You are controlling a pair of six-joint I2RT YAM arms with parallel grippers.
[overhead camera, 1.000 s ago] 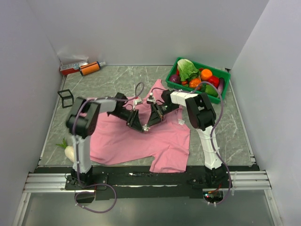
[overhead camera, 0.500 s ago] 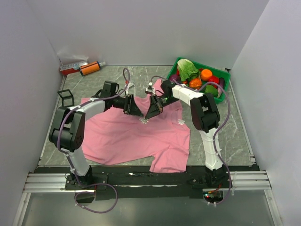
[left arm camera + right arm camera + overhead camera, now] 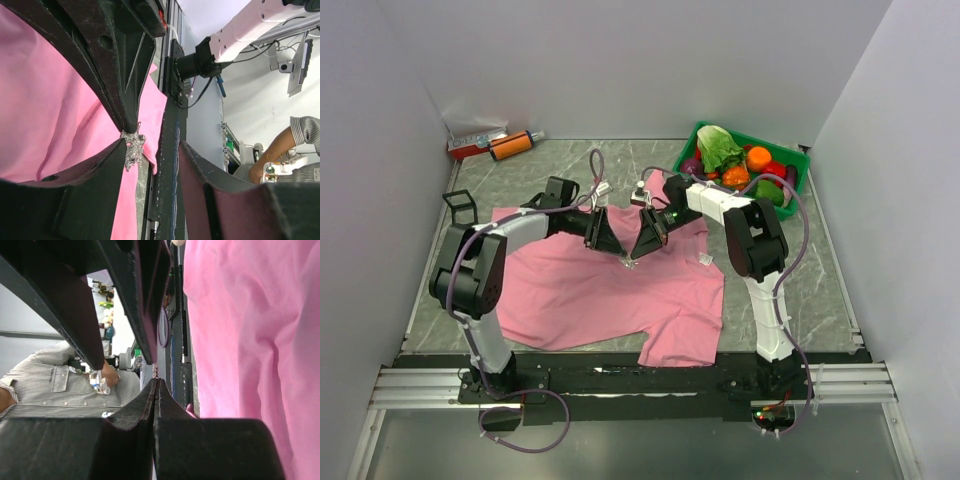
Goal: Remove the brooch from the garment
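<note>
The right claw [image 3: 155,381] pinches the brooch [image 3: 132,148]; the left claw [image 3: 615,248] hangs spread alongside. The brooch is already off the pink T-shirt [image 3: 580,295].

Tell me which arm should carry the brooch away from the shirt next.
Right. The right gripper is already shut on the brooch, while the left gripper stands open beside it, so no handover is needed.
</note>
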